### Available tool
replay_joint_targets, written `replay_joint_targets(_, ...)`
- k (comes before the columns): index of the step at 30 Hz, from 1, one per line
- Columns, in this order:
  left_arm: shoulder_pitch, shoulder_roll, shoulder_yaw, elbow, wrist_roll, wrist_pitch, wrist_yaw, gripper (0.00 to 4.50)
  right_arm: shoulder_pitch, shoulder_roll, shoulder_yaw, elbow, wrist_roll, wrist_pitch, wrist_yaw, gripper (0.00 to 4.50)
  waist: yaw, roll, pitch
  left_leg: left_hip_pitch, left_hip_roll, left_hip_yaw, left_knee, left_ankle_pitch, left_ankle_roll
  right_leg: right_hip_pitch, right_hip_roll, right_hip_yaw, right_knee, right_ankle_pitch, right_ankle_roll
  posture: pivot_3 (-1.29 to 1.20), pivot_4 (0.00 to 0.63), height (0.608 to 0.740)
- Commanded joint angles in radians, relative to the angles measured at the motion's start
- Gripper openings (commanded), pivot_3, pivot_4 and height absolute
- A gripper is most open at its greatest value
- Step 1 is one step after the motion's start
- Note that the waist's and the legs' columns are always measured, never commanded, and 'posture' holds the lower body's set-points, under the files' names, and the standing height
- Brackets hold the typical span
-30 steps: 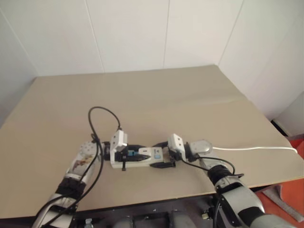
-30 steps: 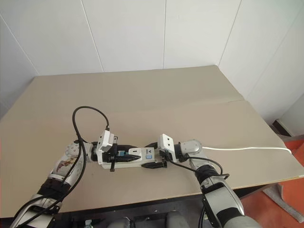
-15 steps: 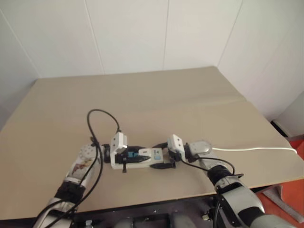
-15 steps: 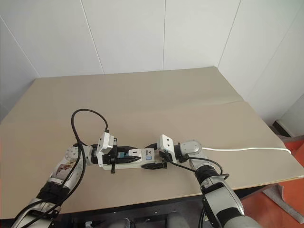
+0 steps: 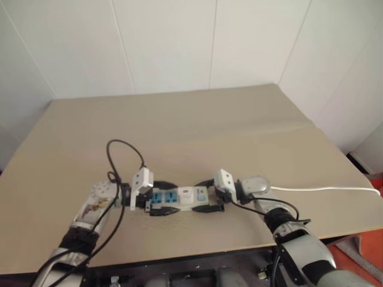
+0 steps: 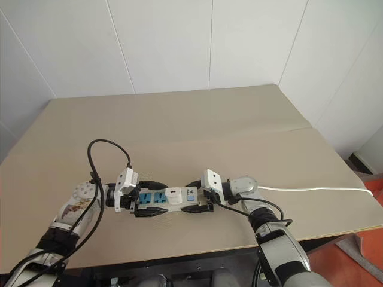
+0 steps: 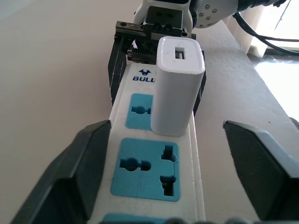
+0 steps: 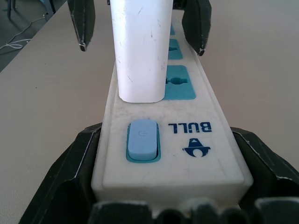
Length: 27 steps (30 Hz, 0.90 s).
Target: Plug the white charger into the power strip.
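White charger (image 7: 176,88) stands plugged in the power strip (image 6: 167,200), in the blue socket next to its switch end. Your left gripper (image 7: 175,182) is spread wide at the strip's other end, touching nothing. Your right gripper (image 8: 163,186) hugs the switch end.

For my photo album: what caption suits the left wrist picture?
White charger standing plugged into the power strip, the left claw open around it.

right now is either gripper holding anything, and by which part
The right gripper clamps the power strip by its switch end, a finger along each long side. The left gripper stands open around the strip and holds nothing.
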Motion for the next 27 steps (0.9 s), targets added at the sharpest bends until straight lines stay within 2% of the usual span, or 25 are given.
replay_joint_targets(1, -0.008, 0.010, 0.018, -0.054, -0.037, 0.078, -0.016, 4.46, 0.031, -0.010, 0.027, 0.041, -0.062, 0.028, 0.008, 3.44, 0.000, -0.003, 0.003, 0.000, 0.000, 0.000, 0.000, 0.000, 0.000, 0.000, 0.000, 0.000, 0.000, 0.000, 0.000, 0.00, 0.150, 0.740)
replay_joint_targets(3, -0.022, 0.031, 0.035, -0.090, -0.053, 0.123, -0.023, 4.50, 0.033, -0.007, 0.020, 0.037, -0.062, 0.030, -0.005, 4.16, 0.000, -0.009, 0.008, -0.001, 0.000, 0.000, 0.000, 0.000, 0.000, -0.001, 0.000, 0.000, 0.000, 0.000, 0.000, 0.00, 0.150, 0.740)
replay_joint_targets(4, -0.031, 0.046, 0.053, -0.117, -0.076, 0.157, -0.027, 4.50, 0.030, -0.008, 0.019, 0.037, -0.060, 0.049, -0.001, 4.41, 0.000, -0.013, 0.010, -0.001, 0.000, 0.000, 0.000, 0.000, 0.000, -0.001, 0.000, 0.000, 0.000, 0.000, -0.001, 0.00, 0.150, 0.740)
replay_joint_targets(5, -0.039, 0.062, 0.073, -0.142, -0.100, 0.189, -0.029, 4.50, 0.030, -0.010, 0.017, 0.035, -0.059, 0.057, -0.002, 4.47, 0.000, -0.015, 0.011, -0.002, 0.001, -0.001, 0.000, 0.000, 0.000, -0.002, 0.000, 0.000, 0.000, 0.001, -0.002, 0.00, 0.150, 0.740)
replay_joint_targets(8, -0.047, 0.104, 0.121, -0.191, -0.147, 0.241, -0.039, 4.50, 0.038, -0.024, 0.005, 0.009, -0.062, 0.036, -0.034, 4.47, -0.002, -0.020, 0.014, -0.005, 0.001, -0.001, 0.001, 0.000, 0.000, -0.004, -0.001, -0.002, 0.000, 0.004, -0.006, 0.00, 0.150, 0.740)
replay_joint_targets(14, 0.001, 0.157, 0.192, -0.252, -0.185, 0.270, -0.034, 4.50, 0.084, -0.114, -0.056, -0.141, -0.011, 0.055, -0.039, 4.47, 0.014, -0.018, 0.018, -0.011, 0.001, -0.002, 0.001, 0.000, 0.000, -0.007, -0.004, -0.003, -0.002, 0.005, -0.005, 0.00, 0.150, 0.740)
replay_joint_targets(19, 0.067, 0.216, 0.262, -0.275, -0.193, 0.267, -0.032, 4.50, 0.206, -0.276, -0.151, -0.420, 0.090, 0.134, -0.015, 4.47, 0.050, -0.015, 0.022, -0.038, -0.001, -0.003, 0.009, 0.000, 0.000, -0.033, -0.007, -0.006, 0.000, 0.006, -0.004, 0.00, 0.150, 0.740)
replay_joint_targets(23, 0.110, 0.256, 0.317, -0.270, -0.182, 0.258, 0.000, 4.50, 0.331, -0.408, -0.245, -0.631, 0.176, 0.227, -0.020, 4.47, 0.054, -0.012, 0.024, -0.057, -0.003, -0.002, 0.009, 0.000, 0.000, -0.052, -0.011, -0.008, 0.002, 0.006, -0.004, 0.00, 0.150, 0.740)
replay_joint_targets(27, 0.157, 0.284, 0.373, -0.279, -0.162, 0.260, 0.060, 4.50, 0.427, -0.510, -0.349, -0.756, 0.234, 0.328, -0.060, 4.47, 0.048, -0.010, 0.031, -0.061, -0.003, -0.001, 0.009, 0.000, 0.000, -0.055, -0.011, -0.008, 0.002, 0.006, -0.004, 0.00, 0.150, 0.740)
